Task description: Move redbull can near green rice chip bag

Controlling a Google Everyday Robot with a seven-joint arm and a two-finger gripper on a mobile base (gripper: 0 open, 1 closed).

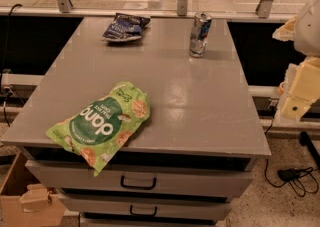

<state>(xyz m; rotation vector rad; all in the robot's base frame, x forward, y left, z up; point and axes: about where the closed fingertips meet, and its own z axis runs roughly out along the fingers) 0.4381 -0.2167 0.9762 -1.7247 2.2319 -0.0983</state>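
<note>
Gripper (300,88) at right edge, off table (200,111); open. Risk: toppling upright redbull can (200,34) through off-centre grasp; nudging green rice chip bag (102,121), overhanging front edge.

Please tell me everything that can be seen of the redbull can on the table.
The redbull can is slim and tall, of shiny silver and blue metal. It stands upright on the far part of the grey table, right of centre, near the back edge. Only the tabletop touches it. The dark blue snack bag lies apart to its left; the green rice chip bag lies far off at the front left edge. The gripper hangs beyond the table's right side, well apart from it.
</note>
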